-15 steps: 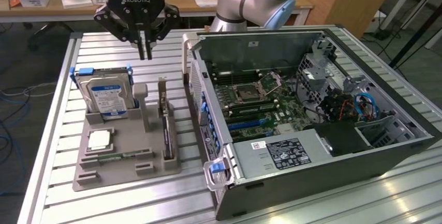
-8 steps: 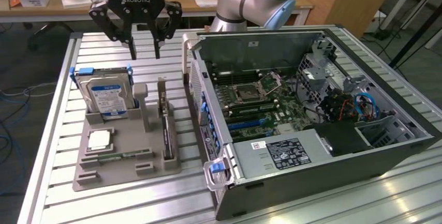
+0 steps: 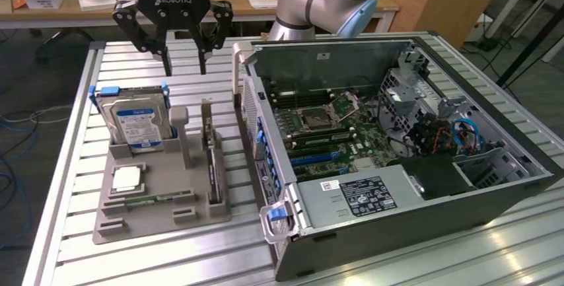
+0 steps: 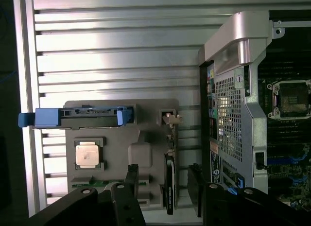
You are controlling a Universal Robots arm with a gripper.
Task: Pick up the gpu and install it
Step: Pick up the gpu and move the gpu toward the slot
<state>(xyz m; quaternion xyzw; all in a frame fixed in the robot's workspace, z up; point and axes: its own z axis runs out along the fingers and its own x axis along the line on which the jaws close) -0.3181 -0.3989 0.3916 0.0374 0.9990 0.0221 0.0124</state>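
The gpu [image 3: 211,160] is a thin dark card standing on edge in a slot of the grey holder tray [image 3: 158,223], its metal bracket at the far end. My gripper [image 3: 185,68] hangs above the tray's far end, open, with nothing between its fingers. In the wrist view the gpu [image 4: 169,180] lies between my spread fingers and below them, apart from both. Its bracket [image 4: 170,119] points to the tray's far end. To the exterior view's right of the tray, the open computer case [image 3: 423,38] lies on its side with the motherboard [image 3: 339,131] exposed.
A hard drive in a blue caddy [image 3: 132,121] stands upright in the tray beside the gpu. A processor [image 3: 128,178] and a green memory stick [image 3: 154,200] lie in the tray's near part. The case wall [image 4: 233,90] rises close beside the gpu. The slatted metal table [image 3: 62,167] has free room at the exterior view's left.
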